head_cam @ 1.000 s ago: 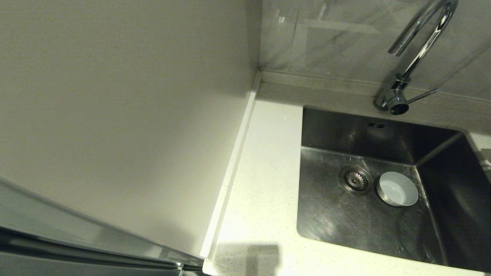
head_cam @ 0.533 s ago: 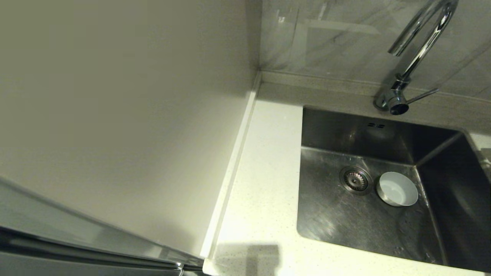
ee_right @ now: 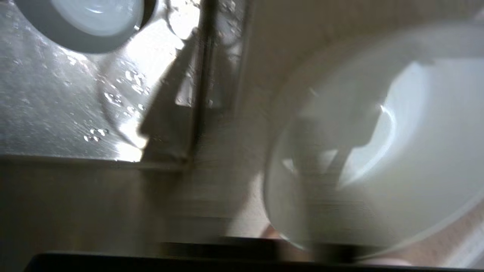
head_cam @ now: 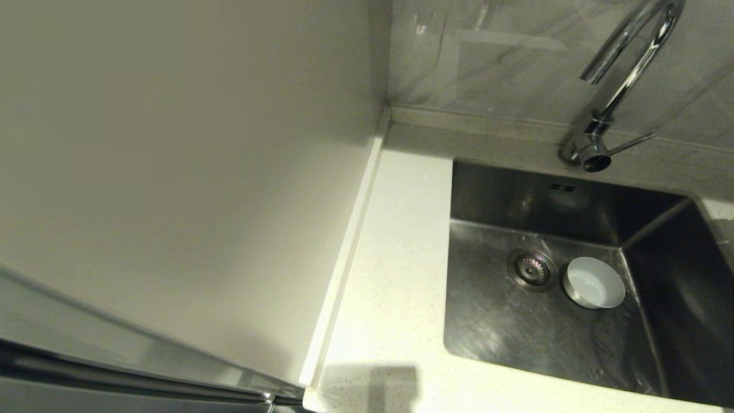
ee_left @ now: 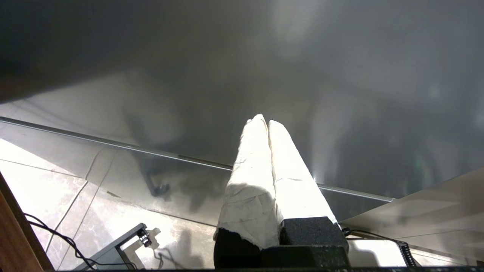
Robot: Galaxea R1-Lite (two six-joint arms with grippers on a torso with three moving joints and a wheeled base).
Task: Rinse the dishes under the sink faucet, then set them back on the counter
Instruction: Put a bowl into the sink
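Observation:
A pale whitish bowl (head_cam: 593,283) stands upright on the floor of the steel sink (head_cam: 504,327), just right of the drain strainer (head_cam: 531,268). It also shows in the right wrist view as the bowl (ee_right: 87,22). A second pale bowl (ee_right: 397,158) fills that view, blurred, over the speckled counter (ee_right: 227,181) beside the sink's corner. My right gripper is outside the head view, and whether it holds that bowl cannot be told. The chrome faucet (head_cam: 625,74) runs no water. The steel bowl is out of view. My left gripper (ee_left: 263,121) is shut and empty, parked low.
A strip of counter (head_cam: 395,258) lies left of the sink, bounded by a plain wall panel (head_cam: 183,172). The faucet's side lever (head_cam: 631,143) points right. Water drops sit on the sink floor (ee_right: 45,105). Floor tiles and cables show below the left gripper.
The bowl in the sink, the faucet and its lever have not moved. Only a faint shape at the head view's right edge has shifted slightly.

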